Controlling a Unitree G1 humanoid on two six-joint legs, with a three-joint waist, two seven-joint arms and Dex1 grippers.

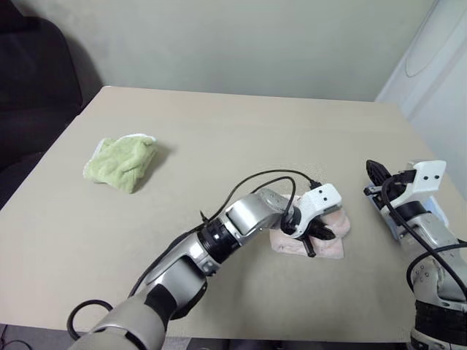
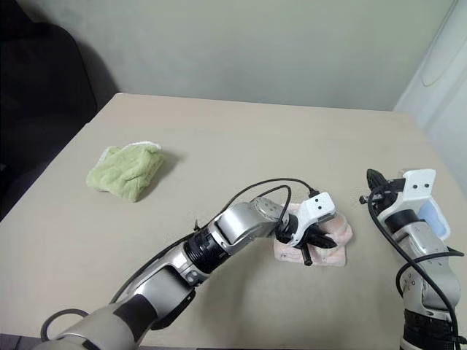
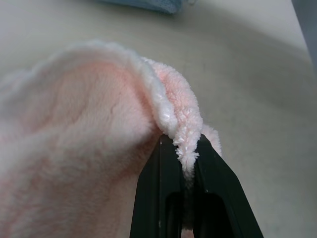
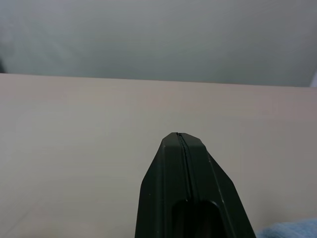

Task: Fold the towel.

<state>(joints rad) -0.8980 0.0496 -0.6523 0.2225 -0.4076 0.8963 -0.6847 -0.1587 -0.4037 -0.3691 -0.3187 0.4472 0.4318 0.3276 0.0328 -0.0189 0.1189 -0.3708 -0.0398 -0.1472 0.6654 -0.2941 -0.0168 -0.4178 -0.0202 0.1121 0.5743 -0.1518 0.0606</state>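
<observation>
Our left claw (image 3: 184, 166) pinches the towel (image 3: 79, 148) by a thin edge, so it could slip out. Our right claw (image 4: 181, 139) is squeezed together, holding nothing.

Light: soft, even, diffuse overhead; moderate brightness, nothing blown out.
Shadows: the table (image 1: 241, 138) carried faint soft-edged ones; a small one lay beside the green cloth (image 1: 122, 163), on its right side.
Dark zone: far-left corner was nearly black, detail lost.
Glare: mild sheen on the left arm's metal shell.
Focus: head views were slightly soft; the towel (image 3: 74, 148) was blurred close to the wrist lens.
</observation>
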